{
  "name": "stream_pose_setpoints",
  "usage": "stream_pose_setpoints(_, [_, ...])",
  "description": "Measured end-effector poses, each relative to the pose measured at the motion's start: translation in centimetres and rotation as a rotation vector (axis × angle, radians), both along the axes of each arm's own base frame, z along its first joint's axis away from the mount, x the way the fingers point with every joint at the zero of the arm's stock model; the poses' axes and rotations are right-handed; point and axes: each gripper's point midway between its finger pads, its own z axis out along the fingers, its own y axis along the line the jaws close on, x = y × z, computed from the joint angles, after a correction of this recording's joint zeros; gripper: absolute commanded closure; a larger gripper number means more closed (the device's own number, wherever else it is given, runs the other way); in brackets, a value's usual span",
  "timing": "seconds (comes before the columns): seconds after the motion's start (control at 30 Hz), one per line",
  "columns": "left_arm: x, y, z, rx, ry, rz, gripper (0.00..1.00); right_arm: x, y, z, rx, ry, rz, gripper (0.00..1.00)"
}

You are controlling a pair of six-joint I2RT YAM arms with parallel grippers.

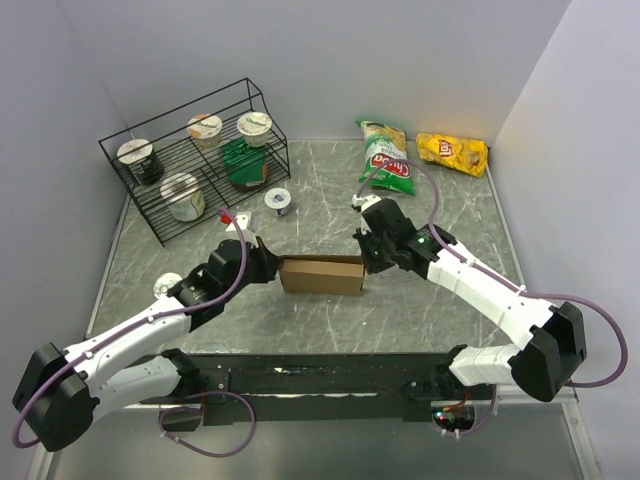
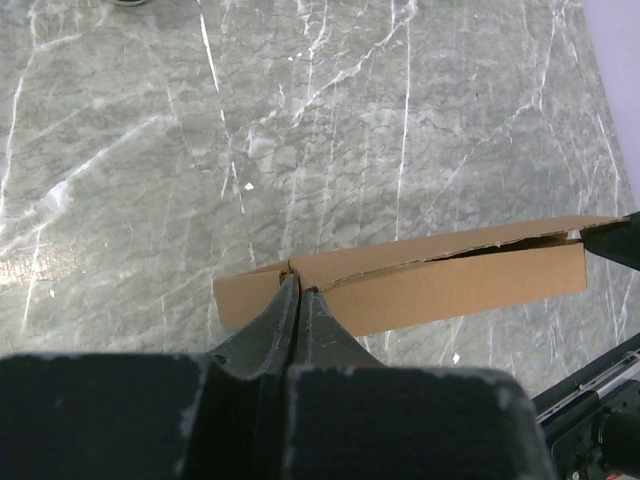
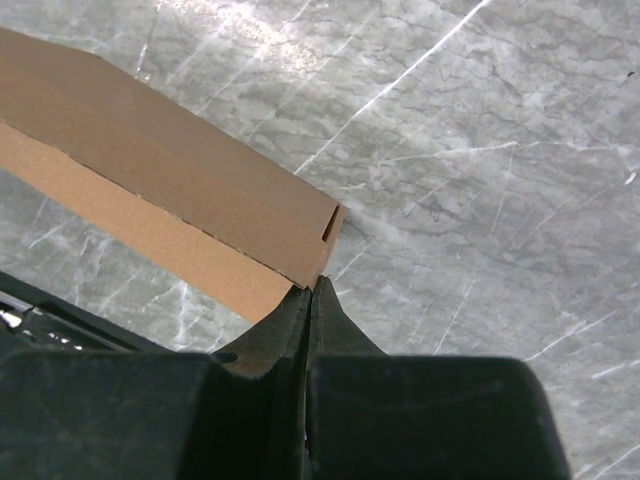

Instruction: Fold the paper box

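Observation:
The paper box (image 1: 320, 273) is plain brown cardboard, folded into a low, not fully closed rectangle on the marble table between my two arms. My left gripper (image 1: 270, 268) is shut, and its tips touch the box's left end. In the left wrist view the closed tips (image 2: 298, 287) meet the top seam of the box (image 2: 450, 285). My right gripper (image 1: 368, 262) is also shut, with its tips against the box's right end. Seen from the right wrist, the closed tips (image 3: 316, 287) rest at the near corner of the box (image 3: 170, 190). Nothing shows between either pair of fingers.
A black wire rack (image 1: 160, 215) with several cups and a green packet stands at the back left. A green chip bag (image 1: 385, 155) and a yellow chip bag (image 1: 452, 152) lie at the back right. A small round lid (image 1: 277, 200) sits behind the box. Walls close in on three sides.

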Motion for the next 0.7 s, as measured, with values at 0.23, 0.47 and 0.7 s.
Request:
stream_pose_setpoints(0.23, [0.2,0.2,-0.1,0.017,-0.009,-0.006,0.99,-0.4,0.0,0.1,0.009,0.011,0.005,0.64])
stream_pose_setpoints(0.47, [0.6,0.1,-0.1,0.072,-0.012,-0.026,0.99,-0.7,-0.2,1.4,0.017,0.001,0.01,0.52])
stream_pose_setpoints(0.7, [0.8,-0.6,-0.1,0.116,-0.009,-0.053,0.99,-0.5,-0.2,3.1,0.039,-0.042,0.014,0.57])
